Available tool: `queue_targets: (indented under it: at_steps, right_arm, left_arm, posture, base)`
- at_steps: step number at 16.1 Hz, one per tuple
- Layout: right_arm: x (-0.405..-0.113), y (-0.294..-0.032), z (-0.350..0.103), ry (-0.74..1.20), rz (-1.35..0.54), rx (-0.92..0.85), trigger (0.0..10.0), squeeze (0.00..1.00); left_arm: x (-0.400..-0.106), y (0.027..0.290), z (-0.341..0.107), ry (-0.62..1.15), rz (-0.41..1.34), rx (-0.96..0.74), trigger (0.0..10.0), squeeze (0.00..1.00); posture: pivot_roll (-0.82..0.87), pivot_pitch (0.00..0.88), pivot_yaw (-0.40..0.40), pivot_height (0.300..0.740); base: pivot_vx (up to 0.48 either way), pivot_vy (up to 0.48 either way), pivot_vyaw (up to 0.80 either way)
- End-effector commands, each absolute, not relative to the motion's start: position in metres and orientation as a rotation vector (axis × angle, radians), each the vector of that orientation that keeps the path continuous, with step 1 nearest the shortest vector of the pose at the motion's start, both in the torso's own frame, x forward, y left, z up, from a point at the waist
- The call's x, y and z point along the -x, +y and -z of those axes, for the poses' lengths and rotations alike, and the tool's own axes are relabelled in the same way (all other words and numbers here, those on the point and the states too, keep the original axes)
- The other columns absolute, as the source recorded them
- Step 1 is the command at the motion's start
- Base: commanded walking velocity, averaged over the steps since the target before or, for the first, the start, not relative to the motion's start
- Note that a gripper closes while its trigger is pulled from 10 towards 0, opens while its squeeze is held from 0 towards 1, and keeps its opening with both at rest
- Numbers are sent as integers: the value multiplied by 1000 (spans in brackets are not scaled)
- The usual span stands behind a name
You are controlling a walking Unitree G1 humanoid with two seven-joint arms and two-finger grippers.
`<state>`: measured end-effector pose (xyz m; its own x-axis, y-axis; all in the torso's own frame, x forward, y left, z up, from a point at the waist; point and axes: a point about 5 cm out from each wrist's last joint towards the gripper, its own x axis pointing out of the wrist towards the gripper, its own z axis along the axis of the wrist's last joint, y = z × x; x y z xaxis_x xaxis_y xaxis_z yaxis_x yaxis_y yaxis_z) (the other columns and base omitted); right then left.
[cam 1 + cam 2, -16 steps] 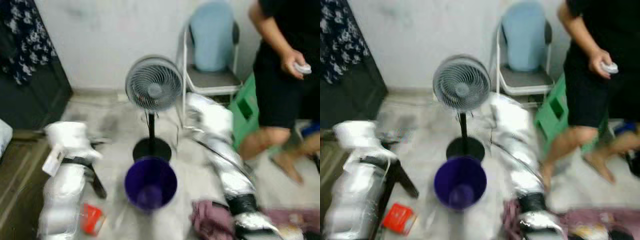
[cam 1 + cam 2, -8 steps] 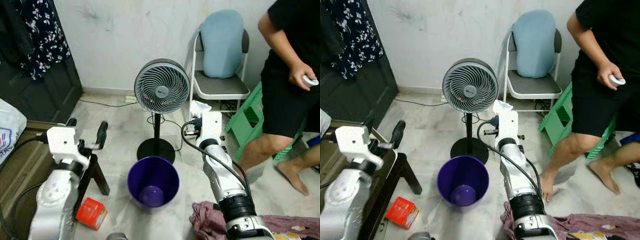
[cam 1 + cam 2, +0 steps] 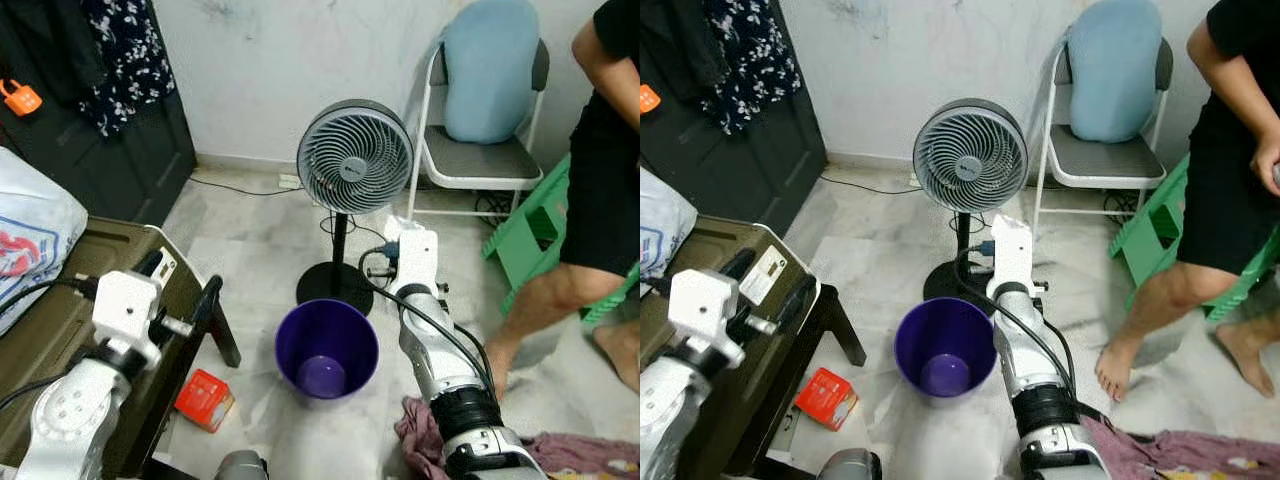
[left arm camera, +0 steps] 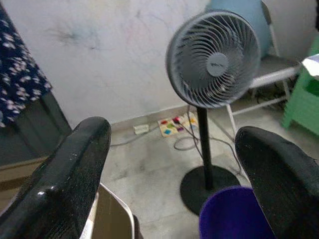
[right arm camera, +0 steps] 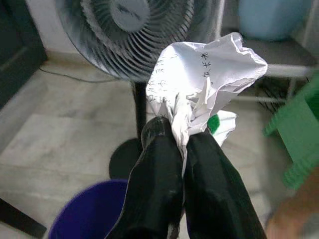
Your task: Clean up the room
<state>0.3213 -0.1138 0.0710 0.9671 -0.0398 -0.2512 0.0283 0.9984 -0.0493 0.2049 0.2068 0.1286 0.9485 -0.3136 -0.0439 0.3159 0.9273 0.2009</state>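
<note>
The right gripper (image 5: pixel 180 132) has its two black fingers pressed together on a crumpled sheet of paper (image 5: pixel 204 87) that sticks up past the fingertips. The right wrist view shows this pinch plainly, with handwriting on the sheet; from the head camera the paper is just a small white scrap (image 3: pixel 398 228) at the tip of the right arm. Below and just ahead of that gripper sits one purple bin (image 3: pixel 327 348), open and upright on the floor, and beyond it one standing fan (image 3: pixel 354 157).

The left gripper (image 4: pixel 174 164) hangs with fingers well apart and nothing between them; its wrist view looks past them to the fan and the bin's rim. It hovers above a dark low table (image 3: pixel 765 345), with a red box (image 3: pixel 205 399) on the floor beneath and beside it.

Compared with half a second ago the whole scene has slid rightward and sharpened, so the camera has turned; the paper remains pinched.

One folding chair (image 3: pixel 1102 160) with one blue cushion (image 3: pixel 485 65), one green stool (image 3: pixel 540 230), one person (image 3: pixel 1230 190) standing at the right, one pinkish cloth (image 3: pixel 425 445) on the floor by the right arm.
</note>
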Motion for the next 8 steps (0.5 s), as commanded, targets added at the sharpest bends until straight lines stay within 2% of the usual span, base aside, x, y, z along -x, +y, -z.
queue_targets:
  at_steps: [1, 3, 8]
  right_arm:
    - [-324, -112, -73, 265, 46, 46, 10000, 0]
    - [-325, -107, -67, 324, 70, 70, 10000, 0]
    - [-327, -104, -65, 334, 86, 24, 10000, 0]
  left_arm:
    - [-197, 209, -132, 27, 334, -216, 10000, 0]
    - [-178, 212, -135, 59, 354, -236, 10000, 0]
    - [-158, 213, -148, 84, 312, -235, 10000, 0]
  posture:
    - [219, 142, 21, 740]
    - [246, 189, 43, 740]
    - [287, 260, 100, 740]
  base:
    - [0, 0, 0]
    - [0, 0, 0]
    - [0, 0, 0]
